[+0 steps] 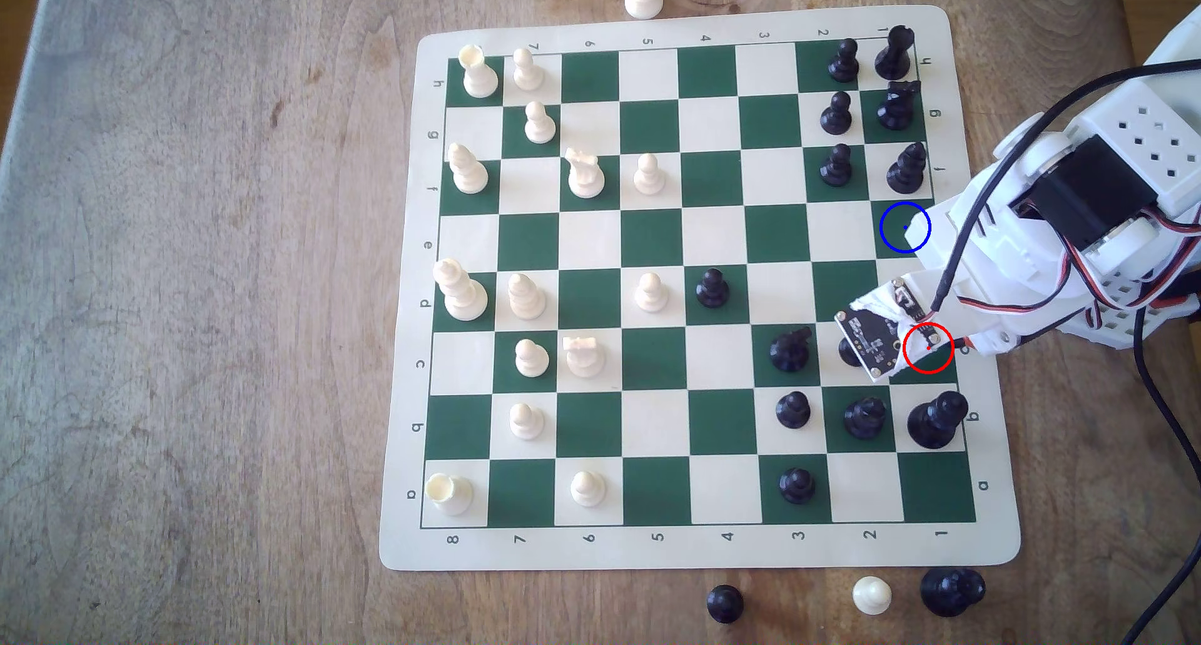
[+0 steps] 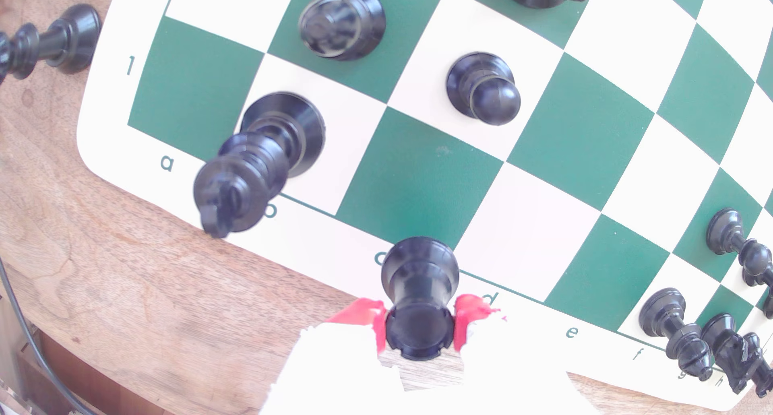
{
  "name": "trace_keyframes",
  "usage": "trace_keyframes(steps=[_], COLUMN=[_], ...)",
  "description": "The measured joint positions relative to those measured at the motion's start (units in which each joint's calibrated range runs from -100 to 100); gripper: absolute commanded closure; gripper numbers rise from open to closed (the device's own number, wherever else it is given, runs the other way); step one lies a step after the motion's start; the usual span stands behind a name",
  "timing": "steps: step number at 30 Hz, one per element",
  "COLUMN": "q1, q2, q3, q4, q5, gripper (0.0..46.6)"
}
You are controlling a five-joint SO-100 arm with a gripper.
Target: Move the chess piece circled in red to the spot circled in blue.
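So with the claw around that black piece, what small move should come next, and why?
Probably a short lift straight up: the claw has its red-padded fingers on both sides of the black rook, and the blue-ringed square lies two squares along the edge file.

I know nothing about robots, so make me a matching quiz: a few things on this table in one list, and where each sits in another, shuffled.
1. chess piece
2. blue-ringed spot
3. white piece flanked by two black ones
4. lone black pawn

A. on bare wood, off the board
B. on a mid-board green square
C. clamped in the jaws
D. no piece visible, arm partly over it

Pairs: 1-C, 2-D, 3-A, 4-B
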Motion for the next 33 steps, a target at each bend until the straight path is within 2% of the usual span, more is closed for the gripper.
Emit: trace_keyframes(steps=[3,8,10,12,13,18,22,33], q1=[1.5,9.2,15.6,18.3,22.9,31.0,35.3,38.3], q2=[0.4,1.8,2.4,2.5,2.5,1.6,1.0,0.8], q3=[-1.5,-2.3,-2.3,-2.3,-2.3,-2.3,-2.3,4.1], q4=[0.6,0.6,0.6,0.6,0.6,0.6,0.5,-6.4], q5=[0.0,0.8,1.0,1.4,1.7,2.6,3.1,3.1], gripper=[46.4,46.4,46.4,46.4,46.4,46.4,46.4,46.4])
